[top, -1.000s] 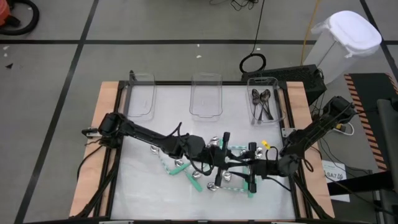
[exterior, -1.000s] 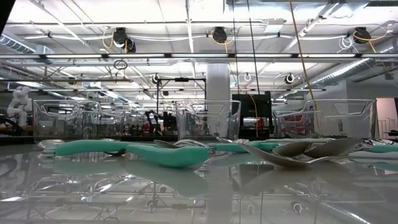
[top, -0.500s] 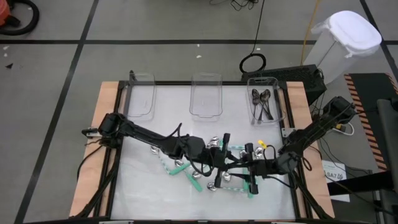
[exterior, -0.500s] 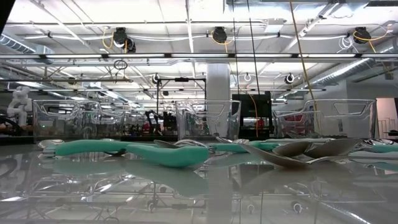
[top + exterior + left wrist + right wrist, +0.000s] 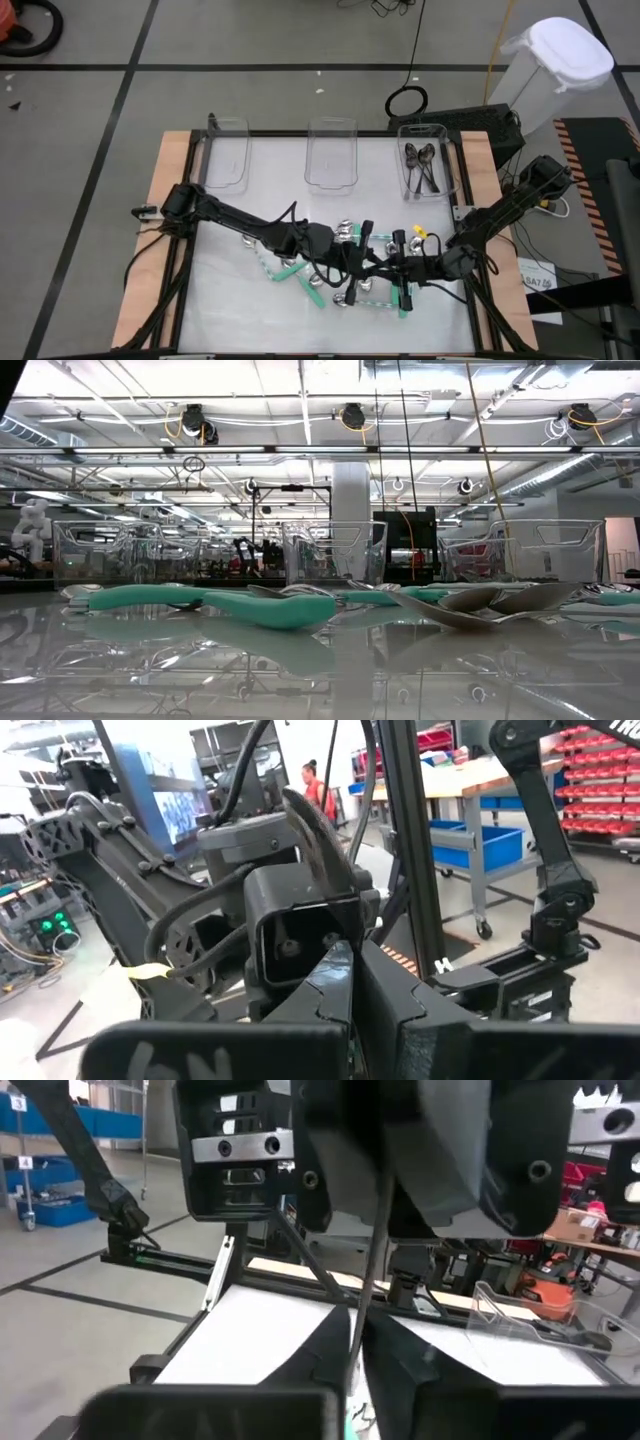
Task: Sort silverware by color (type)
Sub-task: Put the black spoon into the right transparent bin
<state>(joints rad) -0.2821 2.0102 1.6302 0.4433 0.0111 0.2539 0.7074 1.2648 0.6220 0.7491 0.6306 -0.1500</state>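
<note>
Two claws (image 5: 372, 262) shut on one dark spoon (image 5: 368, 1295)

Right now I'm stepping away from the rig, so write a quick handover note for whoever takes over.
Left gripper: jaws shut on a dark spoon, mid-table.
Right gripper: facing it, jaws shut on the same spoon; looks like a handoff.
Done: a few dark spoons in the right-hand bin.
Left: teal-handled spoons and silver spoons lie piled under the arms, unsorted.
</note>
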